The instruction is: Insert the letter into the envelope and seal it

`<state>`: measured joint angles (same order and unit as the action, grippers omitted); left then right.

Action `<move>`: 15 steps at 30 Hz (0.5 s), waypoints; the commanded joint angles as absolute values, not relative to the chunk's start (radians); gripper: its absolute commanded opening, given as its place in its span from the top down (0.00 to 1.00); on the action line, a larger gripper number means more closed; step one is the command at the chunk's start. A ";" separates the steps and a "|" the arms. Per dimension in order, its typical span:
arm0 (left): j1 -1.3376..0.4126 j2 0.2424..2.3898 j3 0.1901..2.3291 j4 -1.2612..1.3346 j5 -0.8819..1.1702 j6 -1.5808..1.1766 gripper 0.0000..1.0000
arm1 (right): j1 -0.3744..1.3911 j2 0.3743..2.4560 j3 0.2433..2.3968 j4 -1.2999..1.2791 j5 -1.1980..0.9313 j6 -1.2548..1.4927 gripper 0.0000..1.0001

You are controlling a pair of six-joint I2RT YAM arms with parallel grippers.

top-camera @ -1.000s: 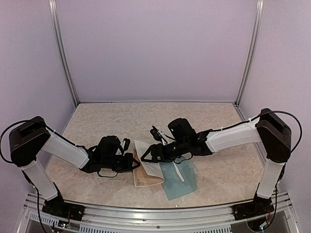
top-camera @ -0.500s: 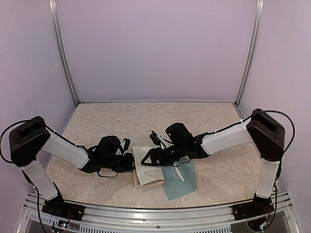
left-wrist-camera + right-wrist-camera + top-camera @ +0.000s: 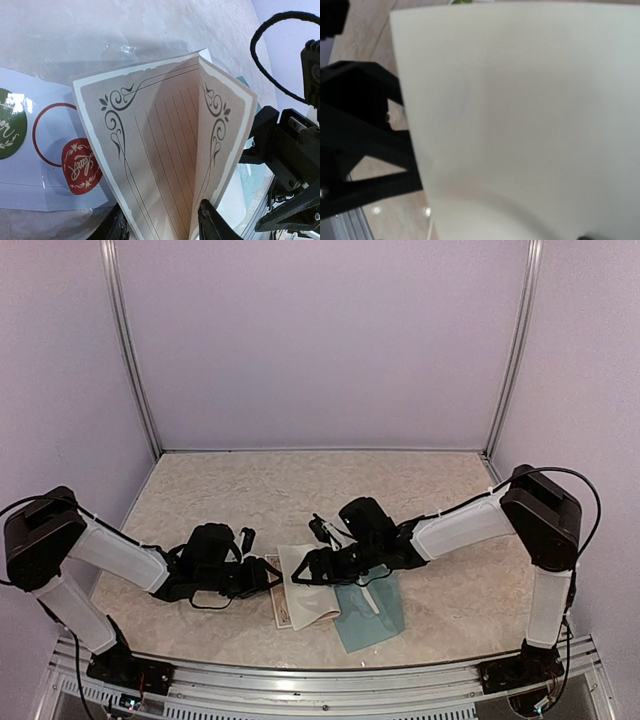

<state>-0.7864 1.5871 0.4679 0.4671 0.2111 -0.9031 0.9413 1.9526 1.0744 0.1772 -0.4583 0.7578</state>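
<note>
The left tool (image 3: 268, 576) has just let go. A second ago it was clenched on the far edge of the letter (image 3: 305, 605), the edge away from the envelope (image 3: 378, 618). Now its jaws stand parted with that edge loose between them, and its arm has drawn back a little from the envelope.

Freed, the folded cream sheet with its brown scrolled border has sprung open into a tent in the left wrist view. I take this as a brief release, leaving the letter for the same arm to grip again.

Under the letter's far side from the envelope lies a white sticker sheet (image 3: 47, 155) with red and green round seals, which could drag along if the letter slides.

The right tool (image 3: 303, 568) sits at the letter's raised upper edge, just off the envelope's left side. Its own camera sees only blank paper pressed close, so I cannot tell whether it grasps the sheet.

The teal envelope lies flat on the bench (image 3: 300, 480), its left edge under the letter and its top hidden beneath the right wrist. Its mouth is out of sight. Insertion is not yet begun, and the tented fold looks awkward to feed in.
</note>
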 commanded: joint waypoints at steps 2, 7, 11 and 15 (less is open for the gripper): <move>-0.775 1.596 0.467 0.526 0.249 -0.922 0.51 | 0.952 1.979 1.090 0.169 -0.440 0.759 0.21; -0.776 1.609 0.452 0.561 0.252 -0.943 0.44 | 0.951 1.983 1.093 0.166 -0.430 0.765 0.21; -0.775 1.560 0.423 0.554 0.213 -0.951 0.34 | 0.952 1.980 1.092 0.166 -0.421 0.770 0.21; -0.775 1.533 0.407 0.555 0.206 -0.962 0.28 | 0.952 1.979 1.092 0.163 -0.419 0.772 0.21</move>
